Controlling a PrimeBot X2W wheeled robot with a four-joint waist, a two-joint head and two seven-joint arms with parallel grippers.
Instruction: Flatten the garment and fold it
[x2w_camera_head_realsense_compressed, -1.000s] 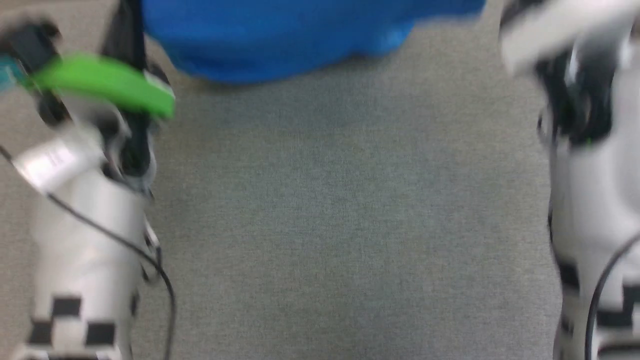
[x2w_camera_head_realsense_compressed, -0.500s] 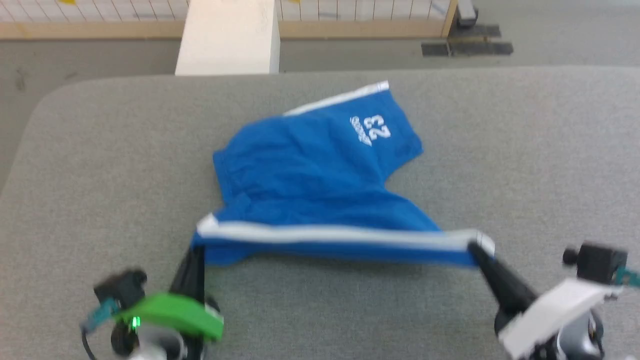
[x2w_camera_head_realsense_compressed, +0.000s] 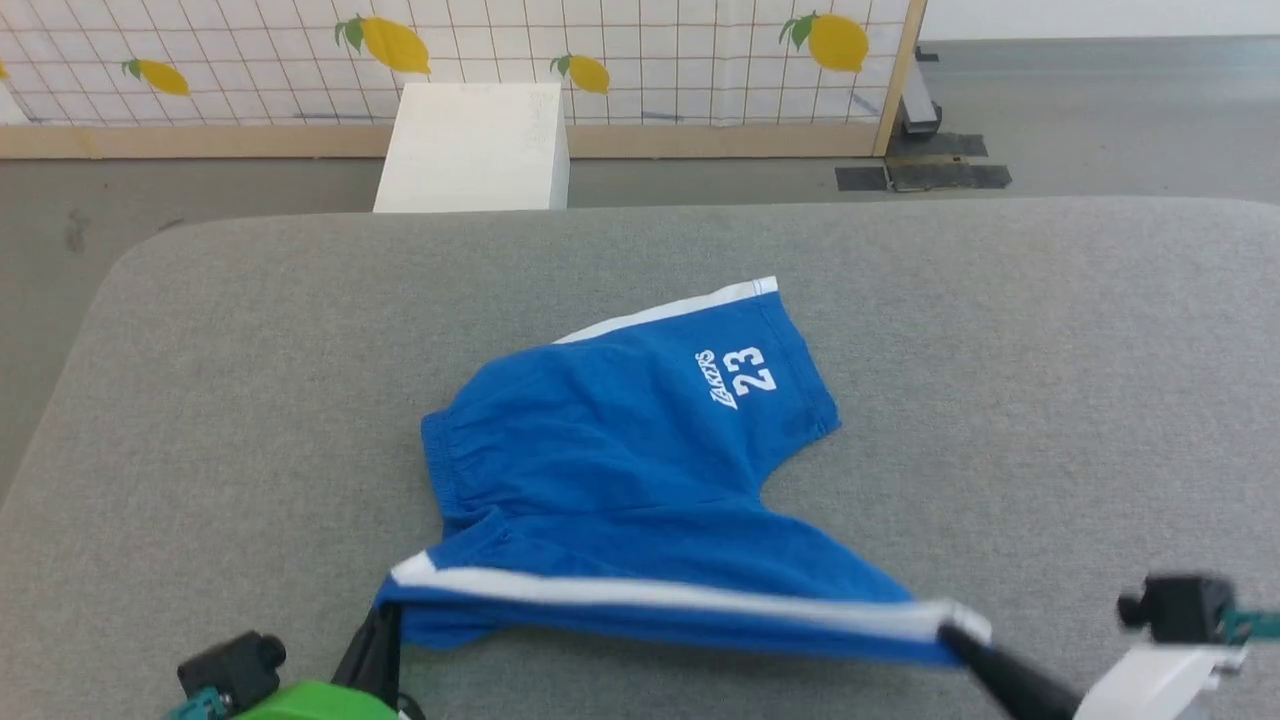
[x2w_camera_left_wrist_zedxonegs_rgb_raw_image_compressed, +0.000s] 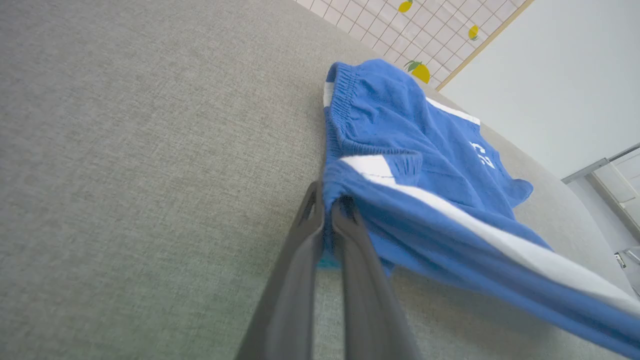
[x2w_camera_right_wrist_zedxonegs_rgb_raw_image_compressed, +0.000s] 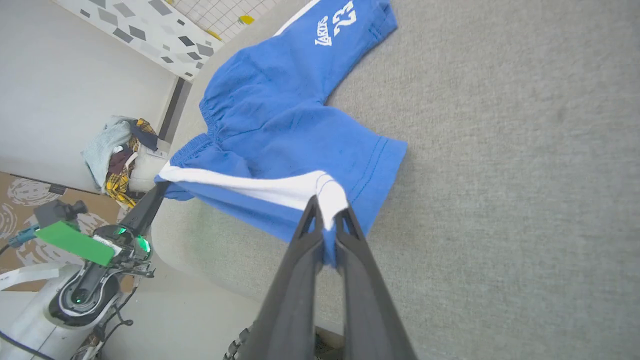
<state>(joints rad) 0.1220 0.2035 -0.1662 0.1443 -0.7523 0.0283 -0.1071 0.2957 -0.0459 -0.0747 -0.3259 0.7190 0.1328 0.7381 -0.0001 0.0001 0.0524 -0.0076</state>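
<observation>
The garment (x2w_camera_head_realsense_compressed: 620, 470), bright blue shorts with white side stripes and a white "23" print, lies on the grey padded table (x2w_camera_head_realsense_compressed: 1050, 350). Its near side stripe is lifted and stretched taut between both grippers. My left gripper (x2w_camera_head_realsense_compressed: 385, 615) is shut on the waistband end of that stripe, seen close in the left wrist view, where its fingers (x2w_camera_left_wrist_zedxonegs_rgb_raw_image_compressed: 300, 260) pinch the garment (x2w_camera_left_wrist_zedxonegs_rgb_raw_image_compressed: 410, 150). My right gripper (x2w_camera_head_realsense_compressed: 950, 632) is shut on the hem end; in the right wrist view the right gripper (x2w_camera_right_wrist_zedxonegs_rgb_raw_image_compressed: 325, 220) clamps the white stripe of the garment (x2w_camera_right_wrist_zedxonegs_rgb_raw_image_compressed: 270, 115).
A white box (x2w_camera_head_realsense_compressed: 475, 145) stands on the floor beyond the table, before a lemon-print screen (x2w_camera_head_realsense_compressed: 600, 50). A heap of clothes (x2w_camera_right_wrist_zedxonegs_rgb_raw_image_compressed: 117, 155) lies beside the table in the right wrist view. Bare grey table surface surrounds the shorts.
The head camera has tilted up, bringing the table's far part and the shorts into view. Both grippers still hold the stripe's ends, now lower in the head view.
</observation>
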